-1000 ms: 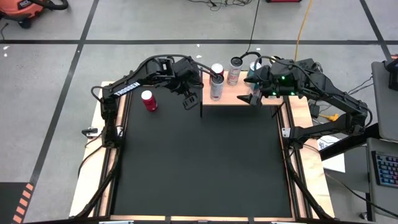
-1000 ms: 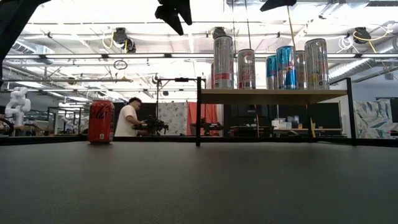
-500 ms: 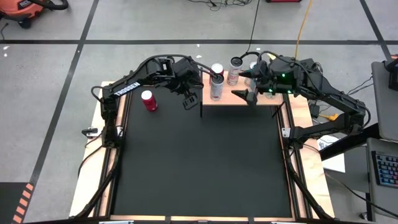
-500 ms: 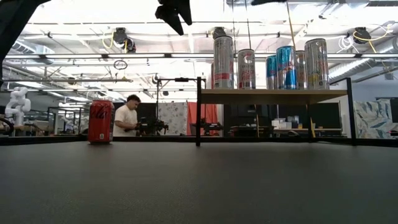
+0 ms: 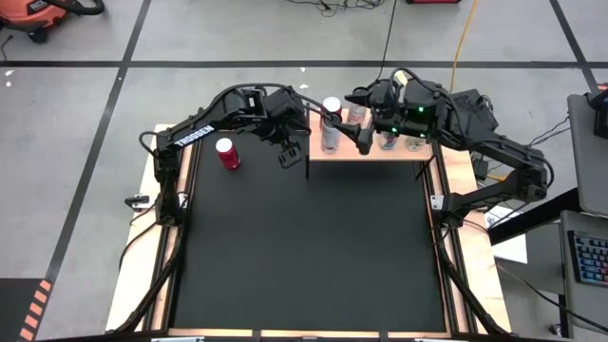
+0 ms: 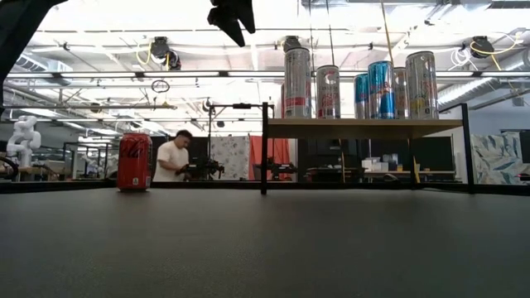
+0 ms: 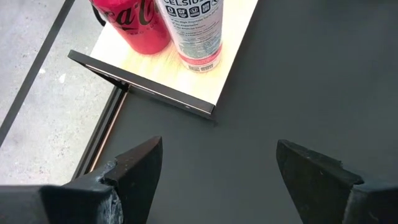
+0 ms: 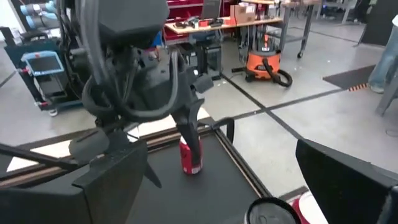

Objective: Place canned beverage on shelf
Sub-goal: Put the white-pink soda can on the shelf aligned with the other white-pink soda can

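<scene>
Between cans, looks like: several already up on the shelf (image 6: pixel 364 127), one red can (image 5: pixel 227 153) alone on the table's far left. Both left gripper (image 5: pixel 291 145) and right gripper (image 5: pixel 362 122) wide open, empty. Next up probably grabbing that red one

The black table (image 5: pixel 304 247) is edged with narrow wooden strips. A red can (image 5: pixel 227 153) stands upright on it near its far left corner. The shelf (image 6: pixel 364 126), a pale-wood board on black supports, stands at the table's far edge, right of centre. Tall cans (image 6: pixel 356 84) stand upright in a row on the shelf, and a red can (image 7: pixel 130 25) stands just beside a white Celsius can (image 7: pixel 191 31) near one shelf corner.
</scene>
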`<state>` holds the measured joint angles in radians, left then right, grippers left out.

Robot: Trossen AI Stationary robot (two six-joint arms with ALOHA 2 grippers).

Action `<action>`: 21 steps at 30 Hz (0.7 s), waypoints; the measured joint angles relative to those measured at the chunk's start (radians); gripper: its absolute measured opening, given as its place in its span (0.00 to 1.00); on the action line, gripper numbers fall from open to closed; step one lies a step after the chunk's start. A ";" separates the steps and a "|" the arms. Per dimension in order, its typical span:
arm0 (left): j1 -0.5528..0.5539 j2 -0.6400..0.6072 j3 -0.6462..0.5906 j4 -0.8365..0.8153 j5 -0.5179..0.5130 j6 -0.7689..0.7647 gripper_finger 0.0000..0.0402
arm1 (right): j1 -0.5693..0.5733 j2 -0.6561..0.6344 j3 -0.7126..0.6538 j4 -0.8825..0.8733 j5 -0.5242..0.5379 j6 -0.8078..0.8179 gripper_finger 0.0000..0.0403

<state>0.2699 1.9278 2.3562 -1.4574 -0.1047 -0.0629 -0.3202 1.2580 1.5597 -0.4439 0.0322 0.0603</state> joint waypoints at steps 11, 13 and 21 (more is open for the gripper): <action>0.000 0.000 0.000 -0.064 0.002 0.021 0.77 | -0.002 0.021 0.000 -0.069 0.052 0.018 0.98; 0.000 0.000 0.000 -0.068 0.000 0.021 0.77 | -0.008 0.023 0.000 -0.069 0.051 -0.021 0.98; 0.000 -0.008 -0.001 -0.089 -0.001 0.039 0.77 | -0.069 0.033 0.000 -0.068 0.049 -0.106 0.98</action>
<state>0.2702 1.9197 2.3554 -1.5469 -0.1062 -0.0237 -0.3889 1.2910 1.5596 -0.5121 0.0815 -0.0461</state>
